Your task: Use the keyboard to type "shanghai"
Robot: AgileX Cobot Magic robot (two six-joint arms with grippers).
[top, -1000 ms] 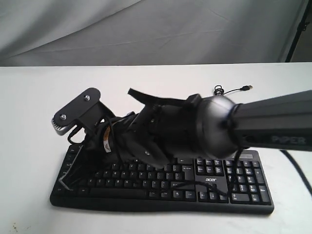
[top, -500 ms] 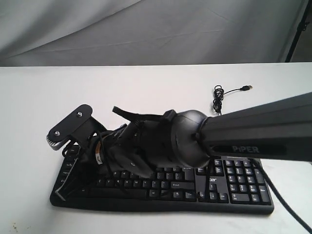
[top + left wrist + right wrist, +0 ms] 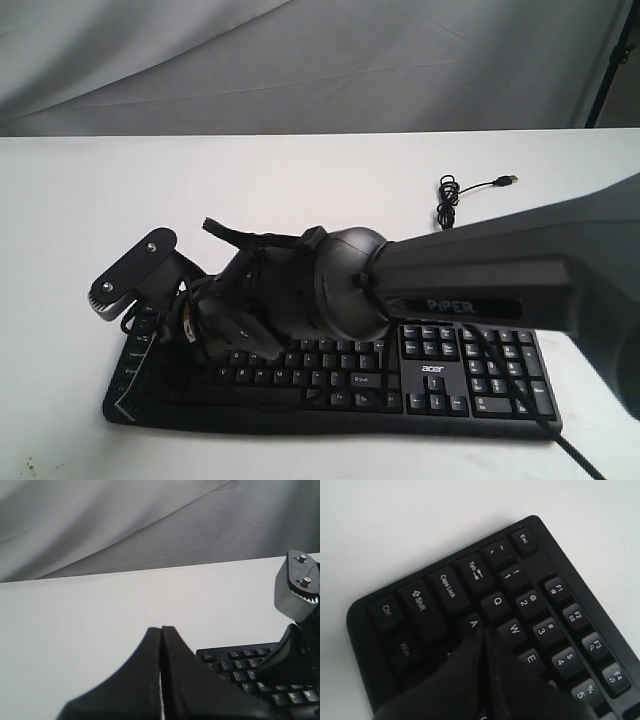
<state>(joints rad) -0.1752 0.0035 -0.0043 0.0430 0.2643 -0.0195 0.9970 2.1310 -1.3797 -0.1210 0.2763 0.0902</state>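
Note:
The black keyboard (image 3: pixel 450 375) lies near the table's front edge. My right arm reaches across it to its left end, and the arm's bulk hides the middle keys. In the right wrist view the right gripper (image 3: pixel 484 630) is shut with nothing in it. Its tips are low over the keyboard (image 3: pixel 535 595), right beside the A key (image 3: pixel 473 623) and below W (image 3: pixel 514 628), covering the key there. My left gripper (image 3: pixel 161 628) is shut and empty. It is held well back from the keyboard (image 3: pixel 240 662), pointing nearly level.
The thin USB cable (image 3: pixel 447 205) lies coiled behind the keyboard, with its plug (image 3: pixel 508 180) loose on the white table (image 3: pixel 300 180). A grey cloth (image 3: pixel 320 60) hangs behind. The right arm's wrist camera mount (image 3: pixel 130 272) sticks up over the keyboard's left end.
The right arm has sunk lower, carrying its shut gripper down over the keyboard's left end.

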